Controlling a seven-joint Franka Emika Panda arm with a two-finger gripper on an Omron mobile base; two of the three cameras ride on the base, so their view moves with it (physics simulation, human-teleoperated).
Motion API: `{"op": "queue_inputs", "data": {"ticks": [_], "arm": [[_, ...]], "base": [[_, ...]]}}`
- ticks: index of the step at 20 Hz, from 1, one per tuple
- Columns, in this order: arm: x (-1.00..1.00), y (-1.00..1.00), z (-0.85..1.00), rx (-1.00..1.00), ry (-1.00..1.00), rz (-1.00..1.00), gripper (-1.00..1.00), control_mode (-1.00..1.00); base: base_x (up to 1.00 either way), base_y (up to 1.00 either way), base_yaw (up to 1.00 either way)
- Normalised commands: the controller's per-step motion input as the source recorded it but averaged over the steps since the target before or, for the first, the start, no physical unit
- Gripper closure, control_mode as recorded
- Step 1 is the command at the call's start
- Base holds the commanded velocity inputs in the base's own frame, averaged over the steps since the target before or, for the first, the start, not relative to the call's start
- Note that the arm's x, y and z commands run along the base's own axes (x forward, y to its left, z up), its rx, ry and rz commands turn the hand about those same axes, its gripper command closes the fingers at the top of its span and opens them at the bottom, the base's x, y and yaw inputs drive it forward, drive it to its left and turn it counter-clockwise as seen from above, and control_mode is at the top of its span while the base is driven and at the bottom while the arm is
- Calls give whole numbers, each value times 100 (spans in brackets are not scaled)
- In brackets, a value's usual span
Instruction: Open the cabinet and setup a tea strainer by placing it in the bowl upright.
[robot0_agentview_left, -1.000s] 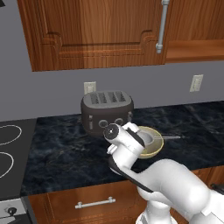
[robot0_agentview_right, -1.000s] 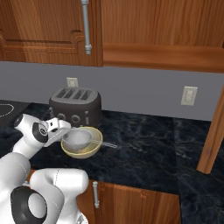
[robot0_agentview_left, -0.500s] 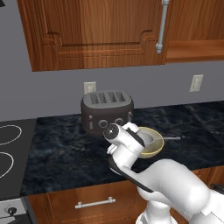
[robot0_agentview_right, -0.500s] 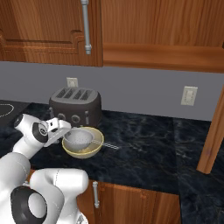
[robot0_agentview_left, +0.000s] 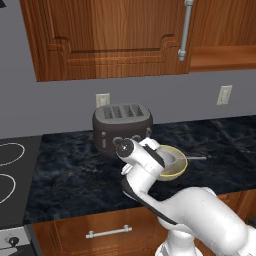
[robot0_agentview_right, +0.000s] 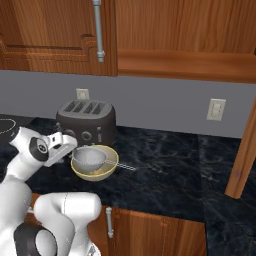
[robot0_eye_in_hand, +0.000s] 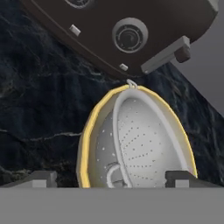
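The tea strainer (robot0_eye_in_hand: 144, 140) sits in the bowl (robot0_eye_in_hand: 87, 135) directly ahead of the open, empty gripper (robot0_eye_in_hand: 109, 180), its thin handle pointing away toward the right (toaster (robot0_agentview_right: 85, 120) just beyond).

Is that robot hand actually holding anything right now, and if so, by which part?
Nothing seems held. The gripper looks open, its fingertips apart on either side of the bowl. The tea strainer rests in the bowl by itself, handle sticking out over the rim.
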Motion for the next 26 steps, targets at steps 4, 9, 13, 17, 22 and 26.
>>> {"op": "queue_inputs", "data": {"ticks": [4,9,13,17,22,26], "arm": [[-52,0,83,4,-8,0,-100,-100],[-57,-5,77,17,-1,-4,-100,-100],[-45,-29,53,24,0,-12,-100,-100],[-15,-83,40,43,0,-28,-100,-100],[-6,-99,40,45,1,-40,-100,-100],[-29,-79,61,43,0,-14,-100,-100]], "base": [[0,0,0],[0,0,0],[0,0,0],[0,0,0],[0,0,0],[0,0,0]]}}
